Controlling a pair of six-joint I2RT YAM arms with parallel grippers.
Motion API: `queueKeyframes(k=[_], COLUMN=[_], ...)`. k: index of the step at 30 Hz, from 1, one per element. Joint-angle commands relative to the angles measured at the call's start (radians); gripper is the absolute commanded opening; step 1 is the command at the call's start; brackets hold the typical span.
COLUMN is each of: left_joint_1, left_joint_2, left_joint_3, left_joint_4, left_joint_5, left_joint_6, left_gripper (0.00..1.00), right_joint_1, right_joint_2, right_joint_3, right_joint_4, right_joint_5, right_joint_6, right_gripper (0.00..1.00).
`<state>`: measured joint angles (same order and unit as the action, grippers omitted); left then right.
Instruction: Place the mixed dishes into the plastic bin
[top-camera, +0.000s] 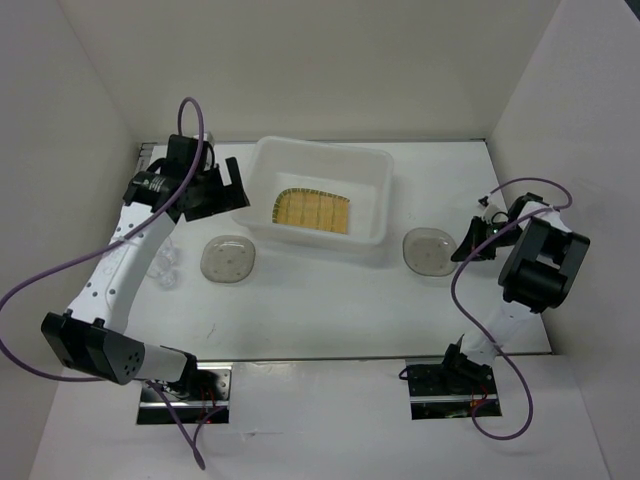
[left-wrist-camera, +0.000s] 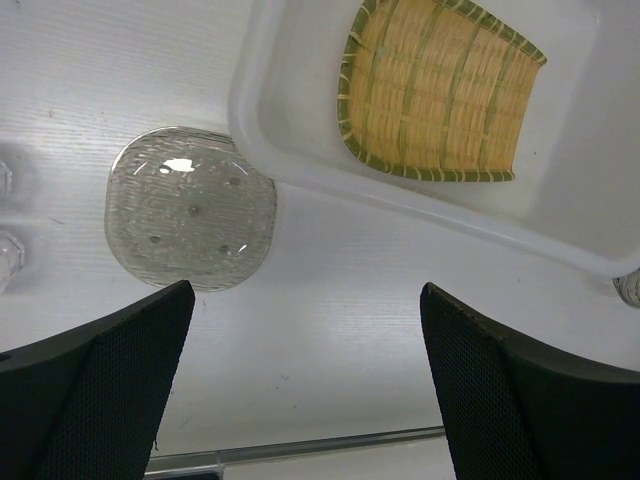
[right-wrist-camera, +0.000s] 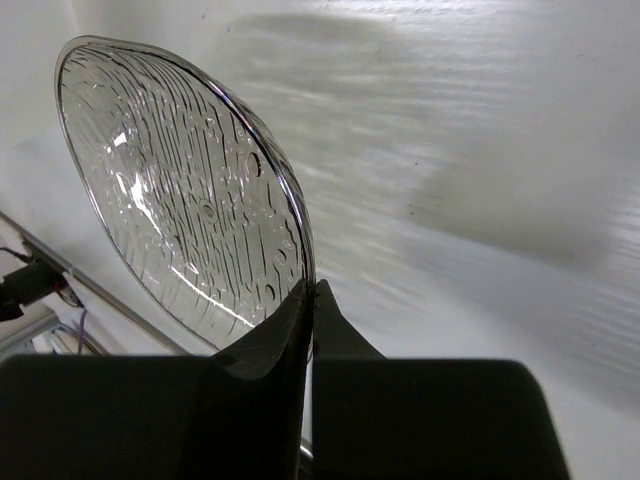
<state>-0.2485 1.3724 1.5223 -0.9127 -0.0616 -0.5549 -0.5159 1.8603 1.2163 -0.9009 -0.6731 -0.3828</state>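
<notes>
The yellow woven fan-shaped plate (top-camera: 312, 211) lies inside the white plastic bin (top-camera: 368, 172); both show in the left wrist view, plate (left-wrist-camera: 440, 95) and bin (left-wrist-camera: 270, 140). One grey-brown saucer (top-camera: 228, 259) lies on the table left of the bin, also in the left wrist view (left-wrist-camera: 190, 220). My left gripper (top-camera: 218, 190) is open and empty above the bin's left edge (left-wrist-camera: 305, 390). My right gripper (top-camera: 470, 243) is shut on the rim of the second saucer (top-camera: 430, 250), which stands tilted in the right wrist view (right-wrist-camera: 180, 190). Clear glass cups (top-camera: 165, 268) stand at the far left.
White walls close in the table on the left, back and right. The cups sit close beside my left arm's forearm (top-camera: 135, 250). A metal rail (left-wrist-camera: 300, 450) runs along the table edge.
</notes>
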Motion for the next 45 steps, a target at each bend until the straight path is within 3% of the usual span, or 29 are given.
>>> queueKeyframes(k=[1, 6, 11, 17, 21, 25, 30, 34, 41, 45], left_joint_1=[0.027, 0.063, 0.081, 0.091, 0.091, 0.091, 0.091, 0.091, 0.091, 0.091], left_joint_2=[-0.030, -0.030, -0.041, -0.070, -0.088, -0.098, -0.119, -0.141, -0.208, -0.217], left_joint_3=[0.028, 0.038, 0.049, 0.013, 0.004, 0.004, 0.004, 0.024, 0.035, 0.026], left_joint_4=[0.021, 0.021, 0.001, 0.001, -0.008, -0.017, -0.037, -0.094, -0.179, -0.189], left_joint_5=[0.016, 0.045, 0.045, 0.045, 0.045, 0.045, 0.036, 0.026, -0.004, -0.004], left_joint_6=[0.058, 0.092, 0.092, 0.092, 0.070, 0.061, 0.041, 0.041, 0.012, 0.003], left_gripper=[1.00, 1.00, 1.00, 1.00, 1.00, 1.00, 1.00, 1.00, 1.00, 1.00], right_joint_1=[0.011, 0.138, 0.163, 0.154, 0.154, 0.169, 0.292, 0.391, 0.506, 0.608], right_joint_2=[-0.065, -0.197, -0.288, -0.288, -0.262, -0.239, -0.159, -0.093, -0.027, 0.028], right_joint_3=[0.017, -0.004, 0.051, 0.235, 0.346, 0.394, 0.469, 0.482, 0.577, 0.614], right_joint_4=[-0.081, -0.053, -0.073, -0.196, -0.291, -0.280, -0.162, 0.073, 0.377, 0.393], right_joint_5=[-0.043, -0.013, -0.071, -0.239, -0.301, -0.301, -0.283, -0.244, -0.090, 0.058], right_joint_6=[-0.024, 0.010, 0.050, 0.019, 0.005, 0.021, 0.155, 0.426, 0.758, 0.791], right_gripper=[0.01, 0.01, 0.01, 0.01, 0.01, 0.01, 0.01, 0.01, 0.01, 0.01])
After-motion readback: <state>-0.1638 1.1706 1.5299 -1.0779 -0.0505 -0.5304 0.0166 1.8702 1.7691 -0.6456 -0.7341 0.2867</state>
